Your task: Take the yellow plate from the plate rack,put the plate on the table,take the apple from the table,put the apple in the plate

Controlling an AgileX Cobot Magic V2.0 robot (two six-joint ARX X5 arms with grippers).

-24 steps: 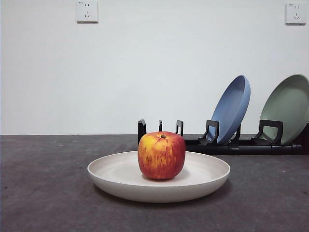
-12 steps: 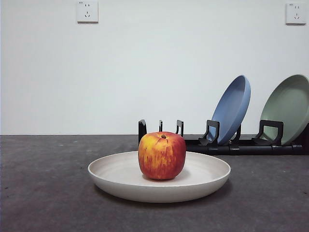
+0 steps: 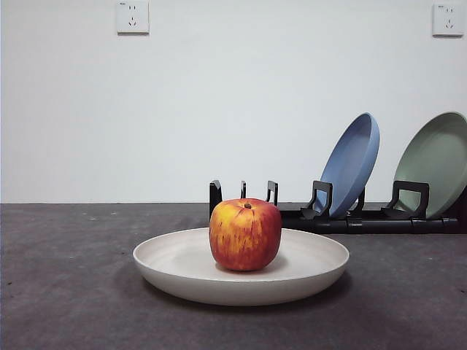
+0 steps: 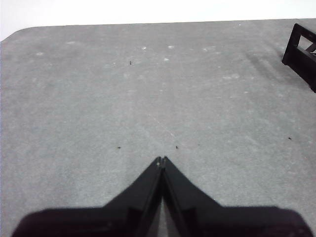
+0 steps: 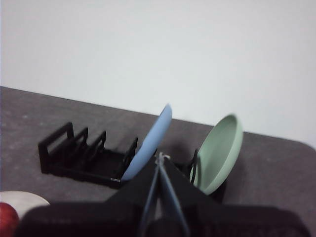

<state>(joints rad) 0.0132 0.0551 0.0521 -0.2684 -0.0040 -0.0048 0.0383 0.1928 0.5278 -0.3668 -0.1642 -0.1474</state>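
The cream yellow plate (image 3: 241, 271) lies flat on the dark grey table (image 3: 66, 292) in the front view. The red apple (image 3: 245, 234) stands upright in the middle of it. The black plate rack (image 3: 314, 211) stands behind, with its left slots bare. My left gripper (image 4: 162, 160) is shut and empty above bare table, with an end of the rack (image 4: 302, 47) at the edge of its view. My right gripper (image 5: 159, 158) is shut and empty, raised in front of the rack (image 5: 81, 155). A bit of the plate (image 5: 22, 200) and apple (image 5: 7, 219) shows in the right wrist view's corner.
A blue plate (image 3: 352, 164) and a pale green plate (image 3: 436, 162) lean in the rack's right slots; both also show in the right wrist view, blue (image 5: 148, 145) and green (image 5: 219, 150). A white wall with two sockets stands behind the table.
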